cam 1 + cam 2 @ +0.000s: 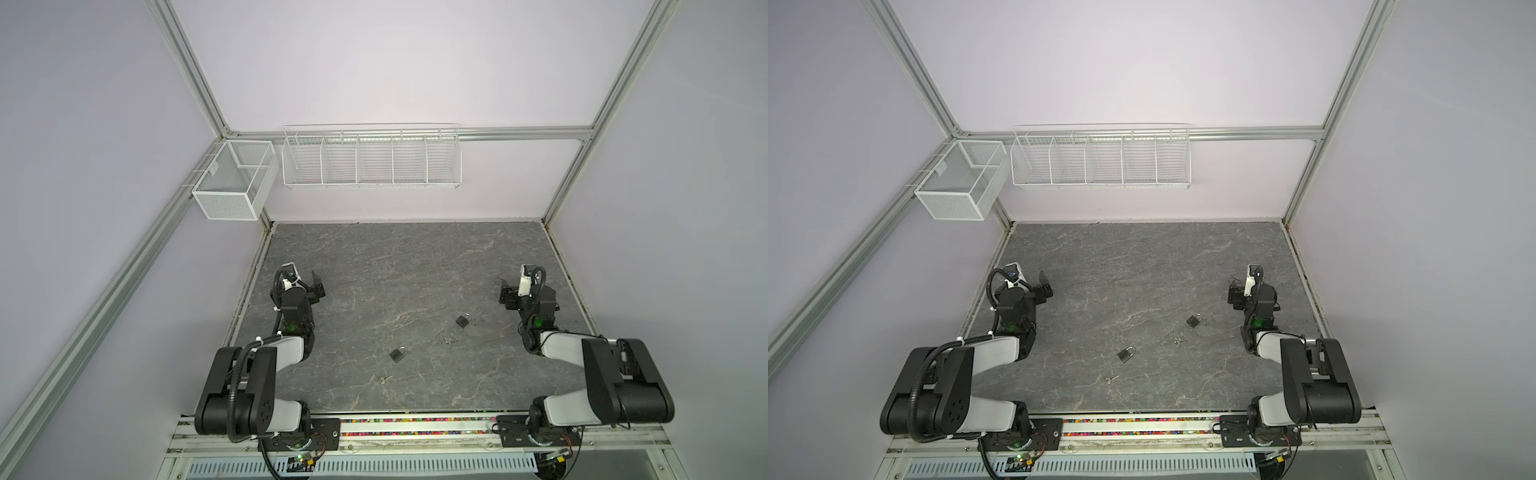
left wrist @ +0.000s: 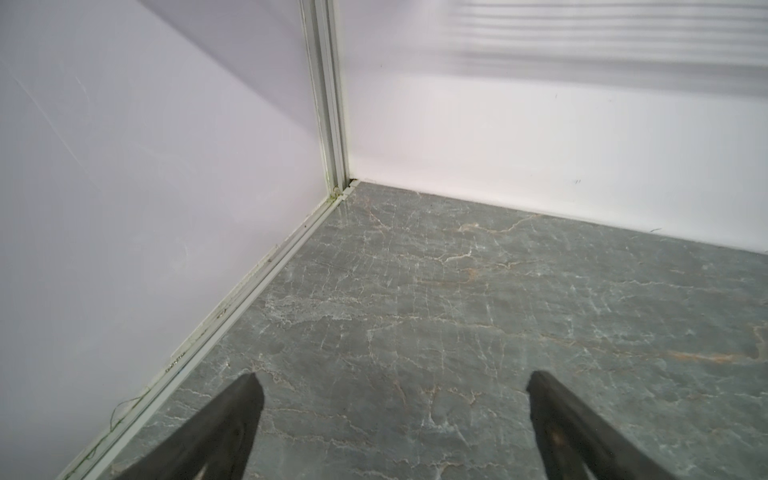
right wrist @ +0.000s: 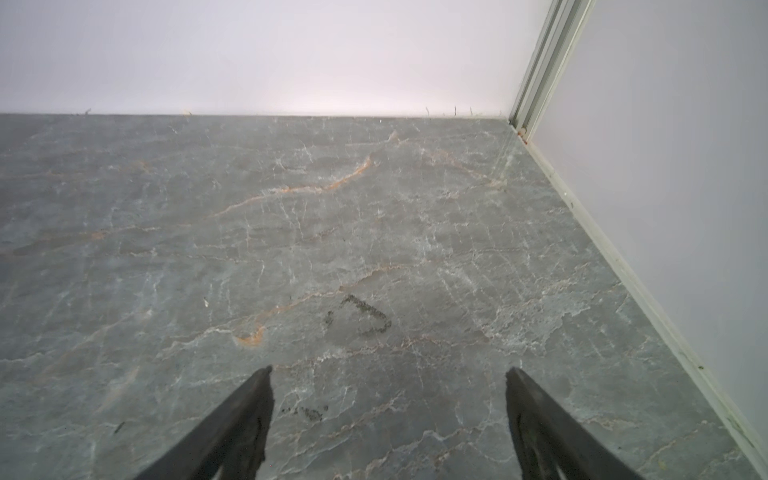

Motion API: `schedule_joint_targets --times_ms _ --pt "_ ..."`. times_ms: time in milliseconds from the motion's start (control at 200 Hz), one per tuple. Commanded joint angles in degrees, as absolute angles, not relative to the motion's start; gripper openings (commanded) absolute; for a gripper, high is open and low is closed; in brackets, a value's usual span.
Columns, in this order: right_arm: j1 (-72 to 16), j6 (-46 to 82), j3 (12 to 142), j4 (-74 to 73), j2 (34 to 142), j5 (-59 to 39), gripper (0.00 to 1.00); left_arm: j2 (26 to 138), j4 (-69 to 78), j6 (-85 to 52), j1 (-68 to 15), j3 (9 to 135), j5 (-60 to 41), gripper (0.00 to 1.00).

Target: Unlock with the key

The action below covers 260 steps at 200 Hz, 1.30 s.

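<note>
on the grey marble-look table (image 1: 374, 257), taking the left padlock (image 1: 398, 354) as the anchor. the left gripper (image 1: 318, 286) sits well off to its left and further back, jaws spread wide and holding nothing. in the left wrist view its fingers (image 2: 232, 424) frame only table and the wall corner.

a small silvery key (image 1: 384, 379) lies just in front of that padlock, a touch to the left, not touching it. the padlock itself is a little dark block with a shiny shackle, lying flat. it's too small to tell if the shackle is latched.

a second key (image 1: 449, 340) is off to its right and a bit further back. beyond that is the right padlock (image 1: 463, 320), same look, also flat on the table.

the right gripper (image 1: 505, 291) is further right and further back again, jaws apart with nothing in them. its wrist view shows its fingers (image 3: 232, 428) over table with a few dark smudges.

both top views show just table surface between each gripper and the locks.

way behind the left padlock, up on the walls, hang a mesh basket (image 1: 232, 187) and a white wire rack (image 1: 370, 162) with dividers.
</note>
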<state>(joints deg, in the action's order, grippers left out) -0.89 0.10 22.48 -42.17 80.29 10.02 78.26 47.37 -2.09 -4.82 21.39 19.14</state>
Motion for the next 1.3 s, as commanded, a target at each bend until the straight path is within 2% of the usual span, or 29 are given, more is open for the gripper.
schedule_joint_targets --times_ms 0,85,225,370,450,530,675,950,1120,1295 --pt "-0.5 1.6 25.9 -32.5 75.0 13.1 0.89 72.2 41.8 -2.3 -4.5 20.8 18.5 0.99" --pt "0.3 8.4 29.5 -23.7 72.1 16.3 0.89 66.0 35.8 -4.5 -4.5 21.5 19.2 0.99" --pt "2.2 14.6 32.3 -16.7 68.2 12.4 0.89 56.7 26.7 -8.2 -4.5 23.3 17.0 0.99" --pt "3.4 26.1 35.8 -5.0 65.2 13.5 0.89 49.7 15.6 -24.1 -4.5 24.7 23.0 1.0" --pt "3.8 32.5 36.0 1.3 63.0 15.5 0.89 47.2 19.6 -27.3 -4.5 21.9 21.9 0.99" --pt "4.2 32.7 35.2 2.6 61.0 10.5 0.89 46.3 13.5 -31.1 -4.5 24.1 21.3 0.99" --pt "4.1 33.5 39.5 13.8 60.1 7.6 0.89 46.6 4.0 -32.5 -4.5 28.6 18.2 1.0" --pt "-0.1 31.9 43.3 25.1 57.3 2.3 0.89 47.7 -3.0 -35.3 -5.2 30.7 -0.4 1.0" --pt "-6.5 30.8 43.9 29.7 56.7 -2.8 0.88 47.3 -10.8 -33.4 -12.9 33.3 -0.1 0.99" --pt "-16.1 33.2 44.2 34.3 57.3 -1.7 0.88 46.4 -12.1 -35.0 -19.6 33.3 -0.1 1.0"
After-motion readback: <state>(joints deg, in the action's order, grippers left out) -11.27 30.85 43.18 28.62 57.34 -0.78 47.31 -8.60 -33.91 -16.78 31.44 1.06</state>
